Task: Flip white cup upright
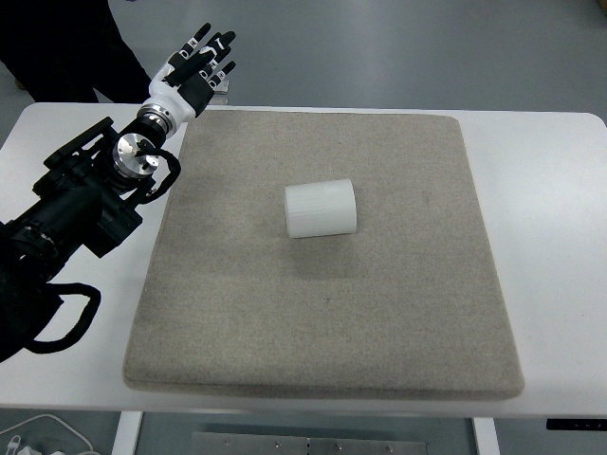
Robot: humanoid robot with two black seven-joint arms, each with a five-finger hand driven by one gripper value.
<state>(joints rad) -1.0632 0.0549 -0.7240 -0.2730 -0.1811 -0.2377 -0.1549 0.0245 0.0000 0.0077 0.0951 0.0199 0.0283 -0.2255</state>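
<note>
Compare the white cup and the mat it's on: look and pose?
The white cup is smooth and cylindrical, lying on its side; the grey mat is fuzzy, square and flat. The cup covers only a small patch near the mat's middle. Both rest untouched, away from the left robot hand.

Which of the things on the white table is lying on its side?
The white cup. It lies on its side near the middle of the grey mat, the only rounded object there; the mat itself lies flat on the table.
</note>
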